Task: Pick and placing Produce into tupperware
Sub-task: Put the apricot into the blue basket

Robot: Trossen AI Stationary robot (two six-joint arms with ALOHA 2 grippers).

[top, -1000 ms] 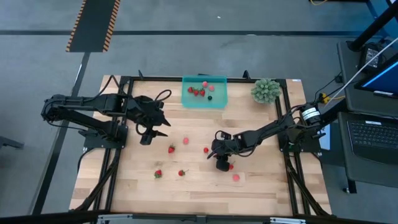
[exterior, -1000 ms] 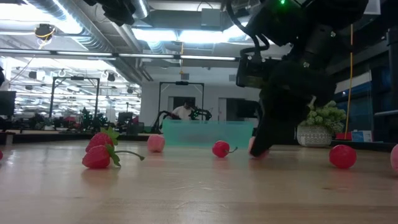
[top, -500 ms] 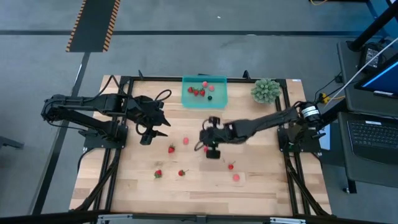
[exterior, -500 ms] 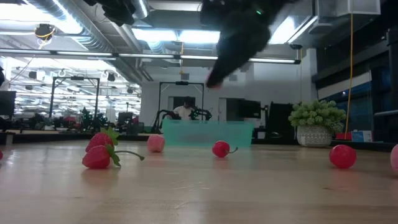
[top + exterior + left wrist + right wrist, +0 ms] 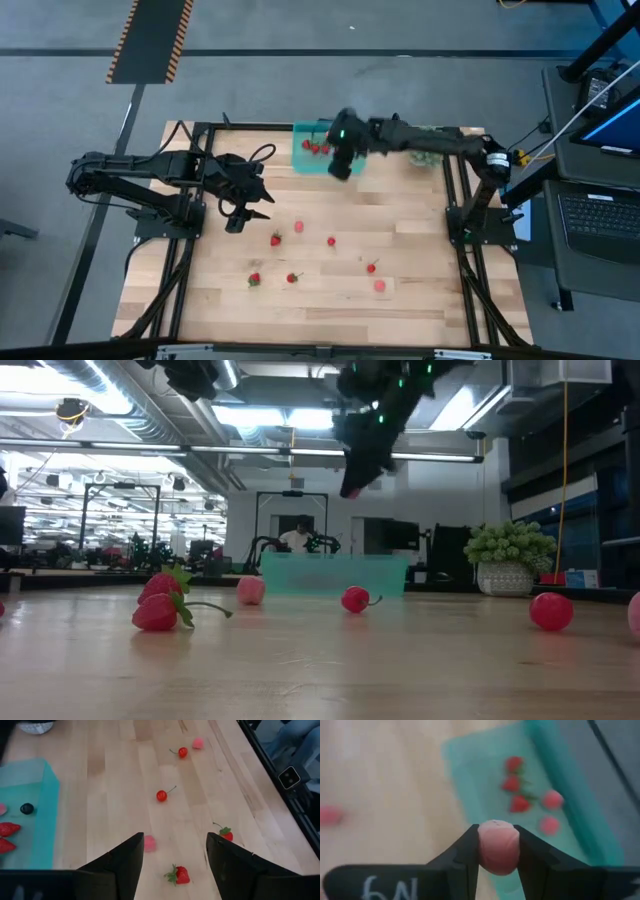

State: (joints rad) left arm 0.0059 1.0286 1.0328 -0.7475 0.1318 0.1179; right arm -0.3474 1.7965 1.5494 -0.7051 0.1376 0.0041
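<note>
The teal tupperware (image 5: pixel 305 160) stands at the table's far edge with several red and pink pieces of produce (image 5: pixel 520 802) and a dark berry (image 5: pixel 27 808) in it. My right gripper (image 5: pixel 340 165) hangs above its right part, shut on a pink piece (image 5: pixel 498 846). More red and pink pieces (image 5: pixel 276 239) lie loose on the wood near the table's middle. My left gripper (image 5: pixel 175 847) waits open above the table's left side, with nothing between its fingers. My right gripper pinches the pink piece by its two opposite sides (image 5: pixel 482 847) between its two fingertips. The fingers slant down toward the left. The piece is lifted clear, high above the tupperware (image 5: pixel 330 573), and shows at the fingertips (image 5: pixel 350 488) in the low view.
A spiky green plant ball (image 5: pixel 512 548) in a pot stands at the far right, just right of the tupperware, partly under my right arm (image 5: pixel 430 140). Black frame rails (image 5: pixel 190 200) run along the table's left and right sides. Bare wood lies near the front edge.
My right gripper has risen from the table's near middle and swung toward the far edge to above the tupperware, tipping less steeply down. The pink piece has gone with it, lifted clear of the wood. The other loose pieces have stayed where they were.
</note>
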